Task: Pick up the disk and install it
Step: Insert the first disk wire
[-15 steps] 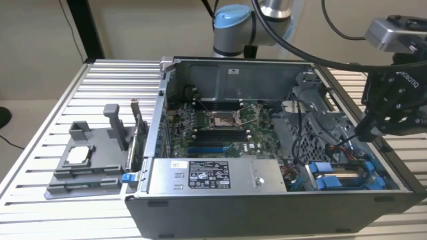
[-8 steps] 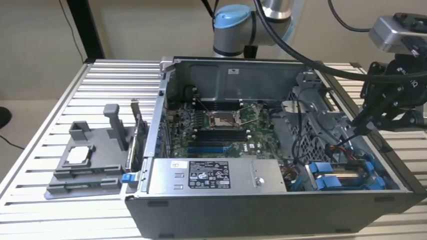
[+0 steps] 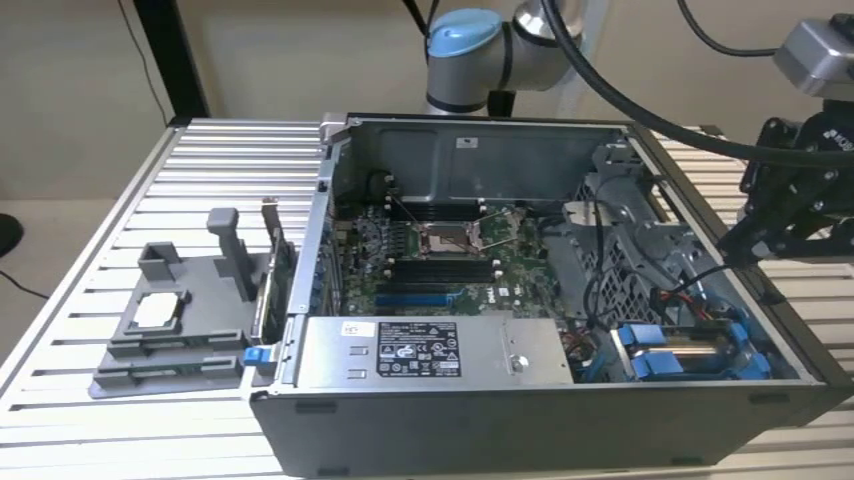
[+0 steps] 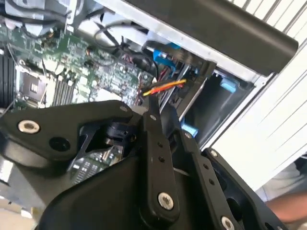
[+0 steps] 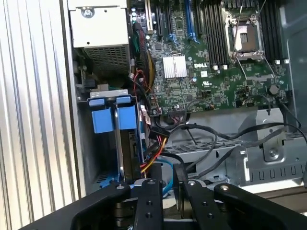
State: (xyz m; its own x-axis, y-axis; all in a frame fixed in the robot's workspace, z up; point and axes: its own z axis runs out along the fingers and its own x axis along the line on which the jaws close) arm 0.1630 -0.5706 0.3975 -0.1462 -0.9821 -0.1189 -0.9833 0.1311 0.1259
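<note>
Below the hand (image 3: 781, 225), whose finger state I cannot tell, the disk (image 3: 694, 352) sits in its bay.

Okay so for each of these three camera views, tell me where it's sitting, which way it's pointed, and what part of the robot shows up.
Exterior view: off the arm, above, looking down into the open computer case; arm and gripper at the exterior view's right.
First wrist view: on the arm, looking past the gripper at the motherboard and the blue-framed disk.
Second wrist view: on the arm, close behind black gripper linkage.
Shared: both wrist views show the motherboard.
</note>
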